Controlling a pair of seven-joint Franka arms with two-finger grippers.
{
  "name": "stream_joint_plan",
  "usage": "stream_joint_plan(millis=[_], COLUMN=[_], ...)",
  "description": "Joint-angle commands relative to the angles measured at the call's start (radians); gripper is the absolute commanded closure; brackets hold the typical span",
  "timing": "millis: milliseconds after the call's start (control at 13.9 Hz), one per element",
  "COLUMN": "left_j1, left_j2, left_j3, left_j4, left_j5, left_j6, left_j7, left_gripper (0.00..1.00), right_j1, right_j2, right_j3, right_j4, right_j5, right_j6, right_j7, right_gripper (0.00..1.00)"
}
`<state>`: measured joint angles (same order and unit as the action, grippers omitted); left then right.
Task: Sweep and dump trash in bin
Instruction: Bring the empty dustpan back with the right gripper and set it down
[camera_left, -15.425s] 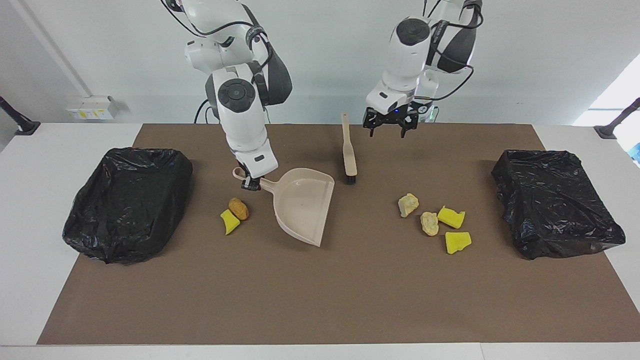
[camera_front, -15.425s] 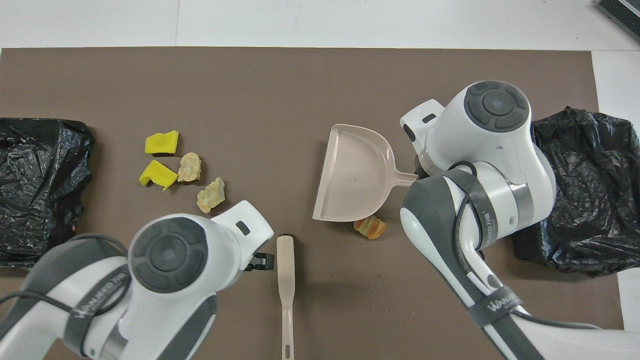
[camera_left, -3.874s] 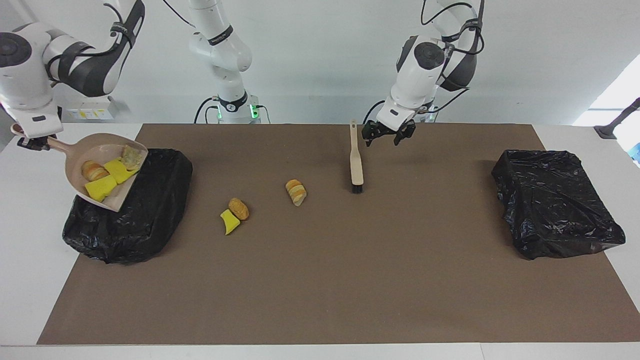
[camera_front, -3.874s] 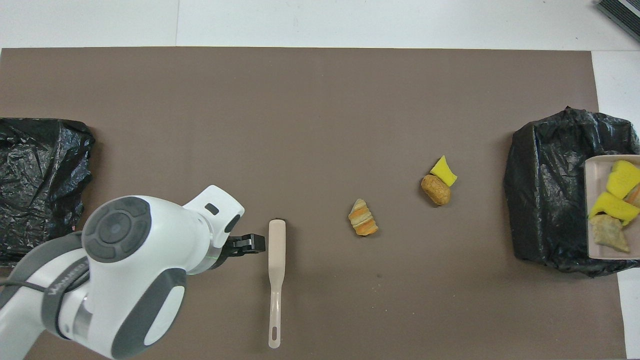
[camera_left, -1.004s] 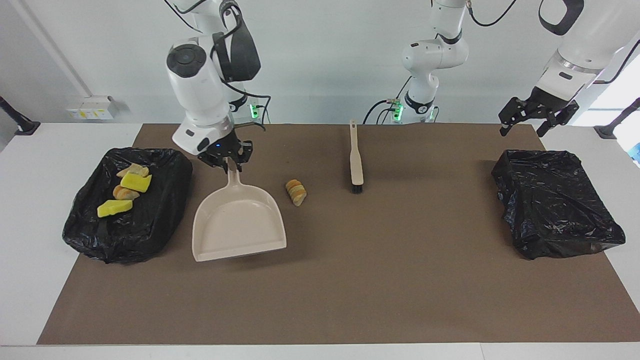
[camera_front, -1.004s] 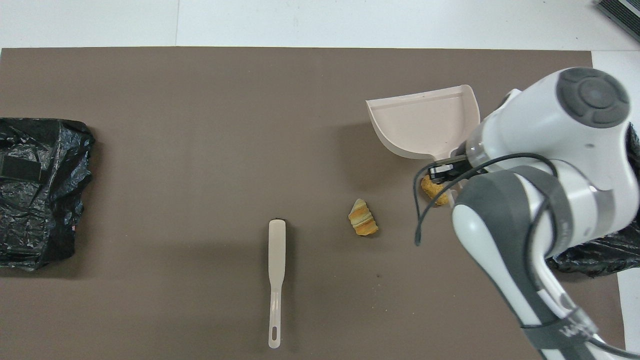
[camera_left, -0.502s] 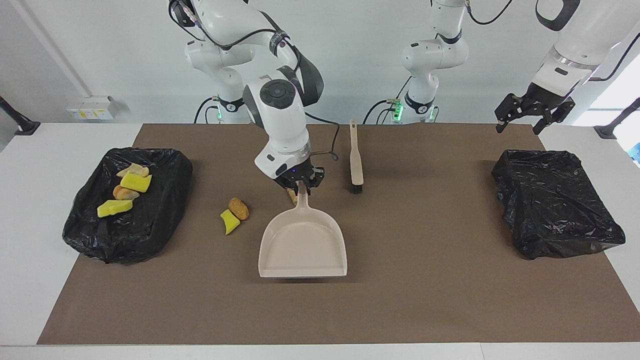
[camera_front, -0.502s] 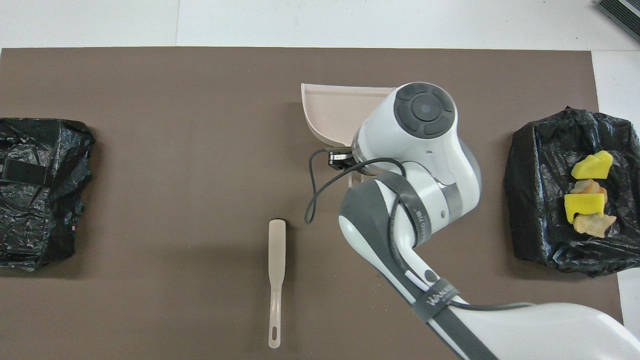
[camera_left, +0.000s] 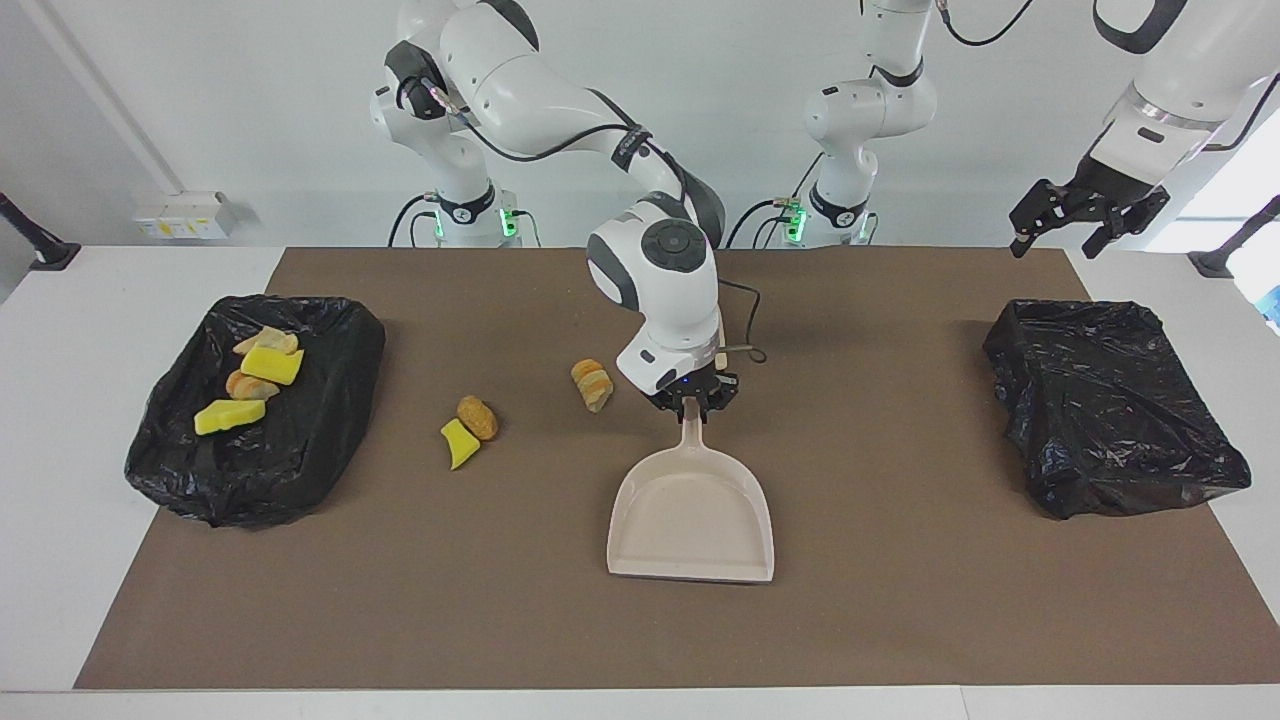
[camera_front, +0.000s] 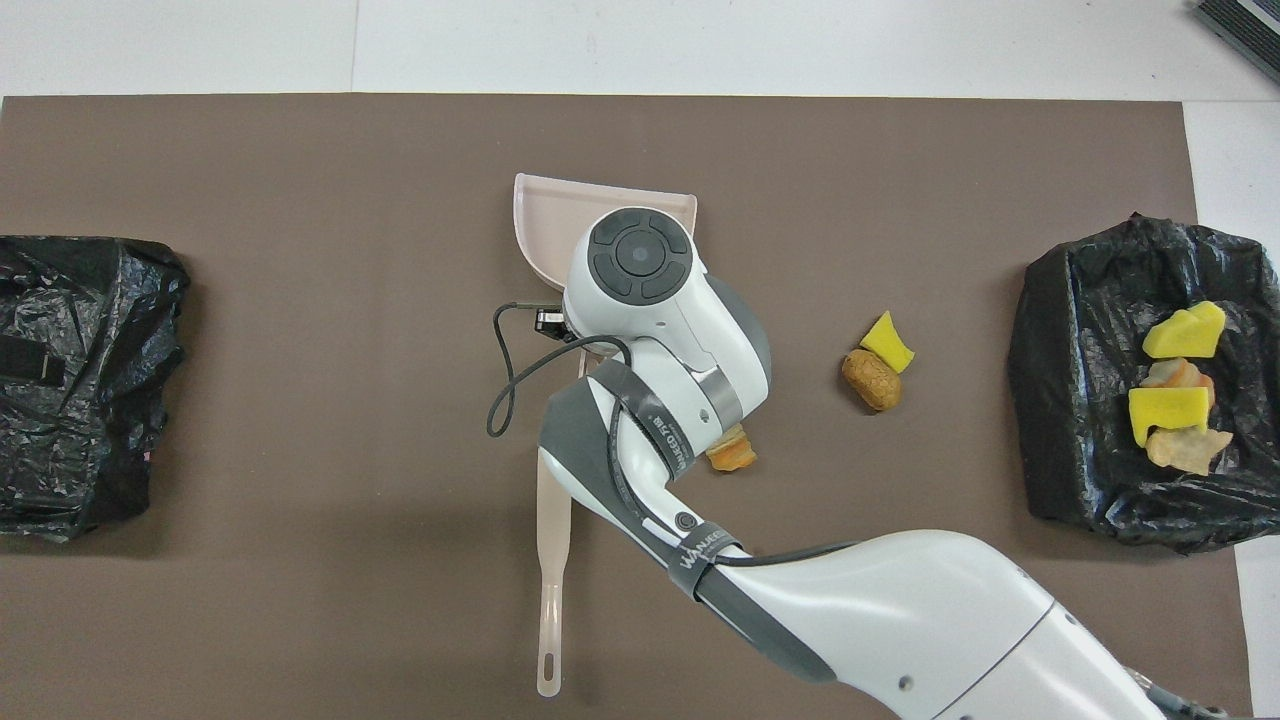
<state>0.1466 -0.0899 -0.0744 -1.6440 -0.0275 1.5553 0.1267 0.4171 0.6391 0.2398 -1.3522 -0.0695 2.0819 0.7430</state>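
Holding four pieces of trash, the black-lined bin at the right arm's end of the desk carries two yellow sponge wedges and two bread-like lumps on its crumpled liner. The second black-lined bin, at the left arm's end, shows nothing but plastic on top. Three pieces of trash lie loose on the brown mat: a yellow wedge touching a brown lump, and a striped orange-brown lump nearer the middle. The right pincer is clenched on the handle of the beige dustpan, whose pan sits empty at mid-mat, its open mouth turned away from the robots. In the overhead view the beige brush lies close to the robots, its bristle end hidden under the right arm. The left pincer hangs released, fingers spread, in the air over the desk's edge next to the second bin, where that arm is still moving.
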Motion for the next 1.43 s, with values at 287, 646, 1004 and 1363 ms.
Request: stream_joint_plan(millis=[287,646,1004,1363], left_j1=[-0.021,-0.088,-0.156,-0.217], left_j2=[-0.014,-0.014,0.007,0.067], left_j3=[-0.013,-0.016,-0.018,-0.016], left_j4=[-0.057,-0.109,-0.172,-0.181], left_j5=[-0.011,-0.012,-0.017,-0.041], left_j6=[0.103,0.109,0.257,0.422], left_j7=[-0.004,-0.015,-0.182,-0.215], left_gripper=[0.00,0.00,0.00,0.00], right_j1=[-0.029,-0.073,-0.089,-0.077], right_j2=[-0.016,-0.165,-0.352,-0.534], right_j3=[0.006,0.009,0.010,0.010], right_j4=[0.033,-0.076,-0.210,-0.457], right_j5=[-0.020,-0.004,-0.001,0.011], right_j6=[0.029,-0.014,-0.174,-0.102], right_j7=[0.001,-0.072,-0.171,-0.166], right_gripper=[0.00,0.00,0.00,0.00])
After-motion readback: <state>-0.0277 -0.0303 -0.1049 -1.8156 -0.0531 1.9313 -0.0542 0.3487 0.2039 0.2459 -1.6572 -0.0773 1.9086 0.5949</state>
